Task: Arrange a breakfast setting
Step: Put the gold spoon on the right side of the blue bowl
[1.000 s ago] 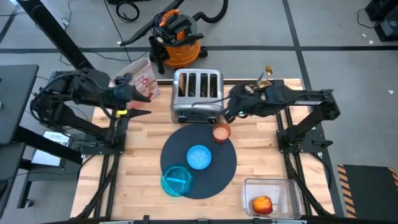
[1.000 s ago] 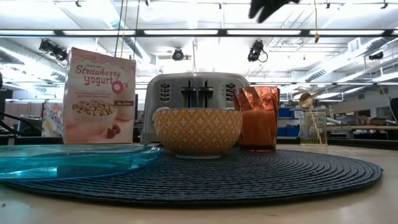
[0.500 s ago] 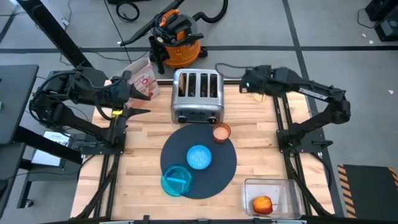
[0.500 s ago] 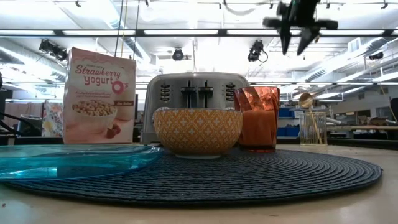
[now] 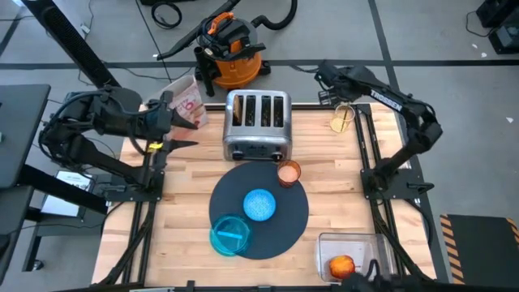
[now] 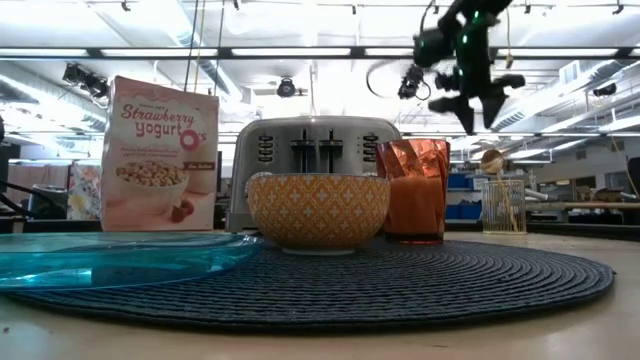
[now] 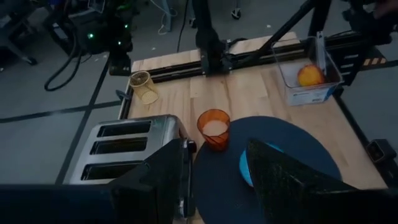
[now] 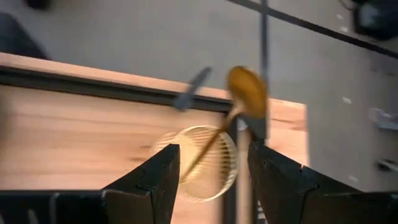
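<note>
A round dark mat [image 5: 259,207] is lying at the bench's front middle, carrying a plate [image 5: 230,235], bowl [image 5: 259,204] and cup [image 5: 289,173]. The right gripper [image 8: 208,180] is hovering, fingers apart and empty, over the spoon [image 8: 239,99] at the back right corner.

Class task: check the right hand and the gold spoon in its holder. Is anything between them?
Nothing visible is. The right hand is open and hangs above the gold spoon, which stands in its wire holder at the table's far right corner.
</note>
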`<state>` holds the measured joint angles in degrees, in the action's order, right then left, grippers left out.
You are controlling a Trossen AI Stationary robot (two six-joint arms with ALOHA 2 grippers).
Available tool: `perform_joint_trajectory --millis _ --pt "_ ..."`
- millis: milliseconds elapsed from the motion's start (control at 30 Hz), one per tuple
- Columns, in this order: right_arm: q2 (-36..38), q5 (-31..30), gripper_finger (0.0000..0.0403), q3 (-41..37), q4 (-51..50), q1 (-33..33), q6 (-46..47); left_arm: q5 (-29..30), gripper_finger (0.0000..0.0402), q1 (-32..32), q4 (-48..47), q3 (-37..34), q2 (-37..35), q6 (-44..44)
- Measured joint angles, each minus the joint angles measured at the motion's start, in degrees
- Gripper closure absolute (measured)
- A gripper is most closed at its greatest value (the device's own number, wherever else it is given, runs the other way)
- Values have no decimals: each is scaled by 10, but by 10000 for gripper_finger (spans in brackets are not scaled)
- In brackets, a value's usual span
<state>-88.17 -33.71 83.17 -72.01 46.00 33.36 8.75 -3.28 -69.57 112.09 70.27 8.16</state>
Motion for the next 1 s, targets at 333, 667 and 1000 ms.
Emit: perform_joint_trajectory --millis 333,667,1000 --pt "-50 -31 215 0 36 86 -159 0 219 51 23 0 26 -11" --pt "-55 86 237 1 111 164 -226 0 219 95 31 -1 73 -14" --pt "-55 161 264 1 99 187 -197 -7 219 96 34 0 86 -15"
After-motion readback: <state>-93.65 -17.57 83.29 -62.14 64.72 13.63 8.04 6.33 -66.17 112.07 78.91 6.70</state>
